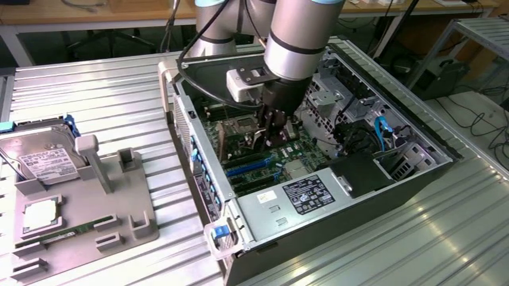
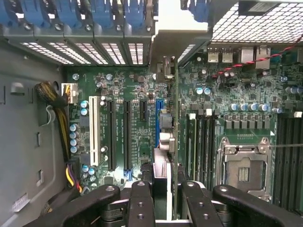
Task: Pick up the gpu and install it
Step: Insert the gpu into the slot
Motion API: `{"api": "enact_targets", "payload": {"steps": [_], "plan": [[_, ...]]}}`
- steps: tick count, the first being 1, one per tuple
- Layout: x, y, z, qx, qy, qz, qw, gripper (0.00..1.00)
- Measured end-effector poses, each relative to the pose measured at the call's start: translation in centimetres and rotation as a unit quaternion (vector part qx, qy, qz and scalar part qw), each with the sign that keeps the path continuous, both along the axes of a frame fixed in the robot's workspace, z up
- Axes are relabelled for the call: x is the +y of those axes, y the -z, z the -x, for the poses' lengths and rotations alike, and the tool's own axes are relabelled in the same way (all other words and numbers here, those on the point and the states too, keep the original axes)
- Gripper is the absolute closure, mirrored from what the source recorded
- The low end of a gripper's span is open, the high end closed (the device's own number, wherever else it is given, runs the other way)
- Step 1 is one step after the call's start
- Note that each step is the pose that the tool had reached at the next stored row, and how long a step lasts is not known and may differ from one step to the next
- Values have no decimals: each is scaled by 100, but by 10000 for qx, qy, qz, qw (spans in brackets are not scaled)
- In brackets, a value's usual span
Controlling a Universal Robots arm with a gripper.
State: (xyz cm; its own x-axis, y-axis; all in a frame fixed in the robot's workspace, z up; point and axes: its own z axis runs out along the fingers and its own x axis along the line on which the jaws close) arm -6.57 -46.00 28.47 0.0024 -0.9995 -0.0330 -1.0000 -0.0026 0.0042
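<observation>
My gripper [image 1: 270, 130] reaches down into the open computer case [image 1: 196, 156], over the green motherboard [image 1: 275, 156]. In the wrist view the gripper [image 2: 165, 201] is shut on the gpu [image 2: 175, 142]. The card shows edge-on as a thin green board running away from the black fingers [image 2: 141, 203]. Its silver end bracket [image 2: 182, 28] stands at the case's slotted rear wall. The card hangs upright just above the motherboard, beside a blue expansion slot [image 2: 158, 118]. Whether it touches the slot I cannot tell.
A grey parts tray [image 1: 119, 202] on the exterior view's left holds a silver hard drive [image 1: 44, 158], a processor [image 1: 38, 215] and a memory stick [image 1: 68, 233]. Inside the case are the power supply [image 1: 298, 196], blue cables [image 1: 382, 134] and the processor socket [image 2: 244, 170].
</observation>
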Motion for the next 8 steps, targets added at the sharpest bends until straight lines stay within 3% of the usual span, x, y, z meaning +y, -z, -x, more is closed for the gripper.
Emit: {"api": "enact_targets", "payload": {"steps": [4,8], "plan": [[0,51,0,-47,0,0,10000,72],[-1,118,11,-48,0,0,10000,72]]}}
